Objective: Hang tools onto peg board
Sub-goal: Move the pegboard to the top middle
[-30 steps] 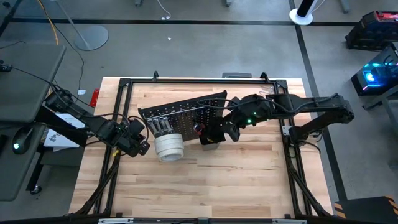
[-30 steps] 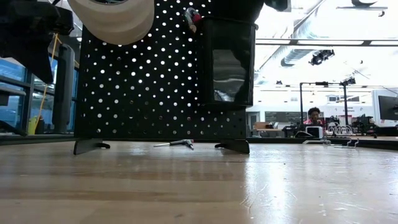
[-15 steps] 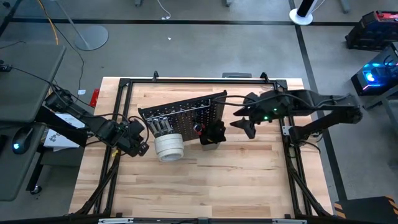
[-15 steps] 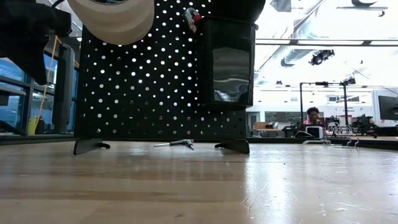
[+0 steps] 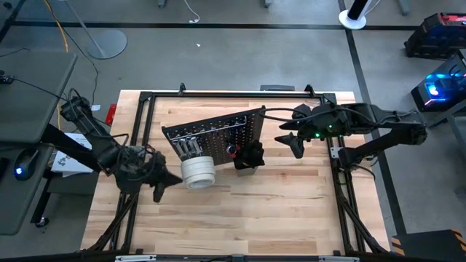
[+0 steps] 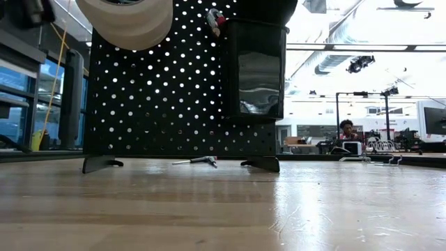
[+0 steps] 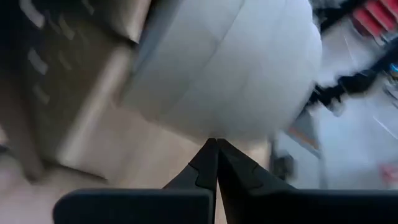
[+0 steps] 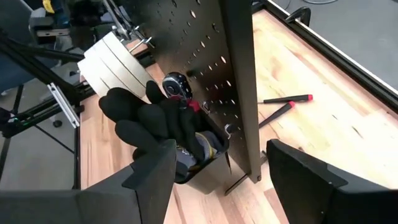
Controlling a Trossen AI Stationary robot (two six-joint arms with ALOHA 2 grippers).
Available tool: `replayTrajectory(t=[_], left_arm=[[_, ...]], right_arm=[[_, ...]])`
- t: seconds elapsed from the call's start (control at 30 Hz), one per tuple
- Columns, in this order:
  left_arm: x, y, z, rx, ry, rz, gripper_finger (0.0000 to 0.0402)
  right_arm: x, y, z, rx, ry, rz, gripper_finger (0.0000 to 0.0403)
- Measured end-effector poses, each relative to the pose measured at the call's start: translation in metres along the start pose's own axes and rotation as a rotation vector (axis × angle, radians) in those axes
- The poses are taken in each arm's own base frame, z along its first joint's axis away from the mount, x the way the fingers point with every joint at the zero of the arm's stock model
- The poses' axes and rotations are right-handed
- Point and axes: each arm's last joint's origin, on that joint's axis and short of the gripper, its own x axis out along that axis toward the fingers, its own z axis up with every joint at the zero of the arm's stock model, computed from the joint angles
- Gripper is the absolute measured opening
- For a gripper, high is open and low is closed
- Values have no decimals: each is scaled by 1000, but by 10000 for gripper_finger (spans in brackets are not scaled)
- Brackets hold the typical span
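Peg board (image 5: 218, 131) upright on desk (image 5: 291, 196); white tape rolls (image 5: 197, 172) and black glove (image 8: 152, 118) in bin hang on it. Left gripper (image 5: 162, 187) fingers together, empty, beside rolls. Right gripper (image 5: 293, 144) fingers apart, empty, right of board.

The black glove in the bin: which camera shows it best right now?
The right wrist view: the black glove fills the small bin on the peg board, fingers sticking up. The high view shows only a dark lump. The low view shows just the bin's front; the left wrist view misses it.
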Motion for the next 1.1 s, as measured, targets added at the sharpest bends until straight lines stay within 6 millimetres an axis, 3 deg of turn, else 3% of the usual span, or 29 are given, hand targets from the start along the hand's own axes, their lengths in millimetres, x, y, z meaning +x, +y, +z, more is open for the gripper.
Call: replayTrajectory(t=[0.1,0.3,0.6,1.1], left_arm=[[4,4,1,39,-80,92,0],[20,19,-8,35,-31,292,0],[46,25,-8,62,-32,424,0],[60,46,16,98,-102,584,0]], right_arm=[[0,0,0,-3,0,-1,240],[0,0,0,0,-1,-1,240],[0,-1,0,-3,-15,-28,240],[0,-4,-3,-13,5,-95,240]])
